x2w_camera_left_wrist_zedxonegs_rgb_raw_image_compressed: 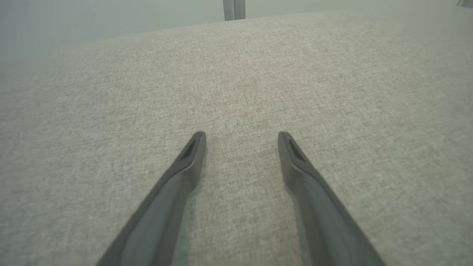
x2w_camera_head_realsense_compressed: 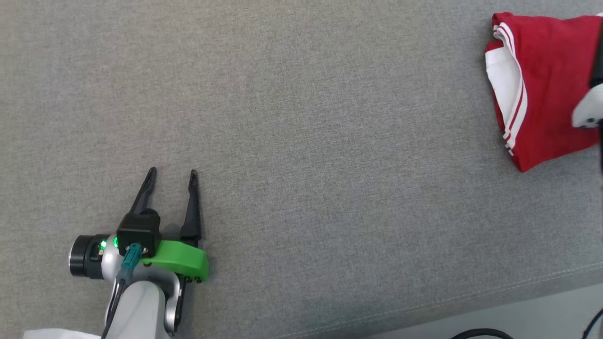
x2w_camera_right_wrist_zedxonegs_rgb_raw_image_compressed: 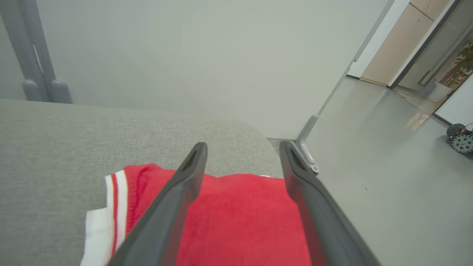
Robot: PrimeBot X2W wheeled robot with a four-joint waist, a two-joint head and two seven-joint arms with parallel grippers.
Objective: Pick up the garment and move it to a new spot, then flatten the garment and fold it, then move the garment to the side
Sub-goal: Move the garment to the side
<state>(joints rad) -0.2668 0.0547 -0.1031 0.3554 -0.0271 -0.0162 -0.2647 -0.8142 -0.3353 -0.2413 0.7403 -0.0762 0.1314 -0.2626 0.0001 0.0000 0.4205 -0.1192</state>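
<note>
Red garment (x2w_camera_head_realsense_compressed: 541, 84), white-striped, lies folded at the far right of the grey fabric surface (x2w_camera_head_realsense_compressed: 301, 141), near its edge. Right gripper (x2w_camera_right_wrist_zedxonegs_rgb_raw_image_compressed: 242, 146) sits over it, fingers spread apart, nothing pinched between them. Left gripper (x2w_camera_head_realsense_compressed: 172, 172) is well apart at lower left, over bare fabric, fingers spread too, holding nothing

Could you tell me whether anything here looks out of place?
Only slightly: the folded red garment lies askew at the right end of the grey surface, a white layer poking out along its left side. Nothing looks spilled or damaged.
</note>
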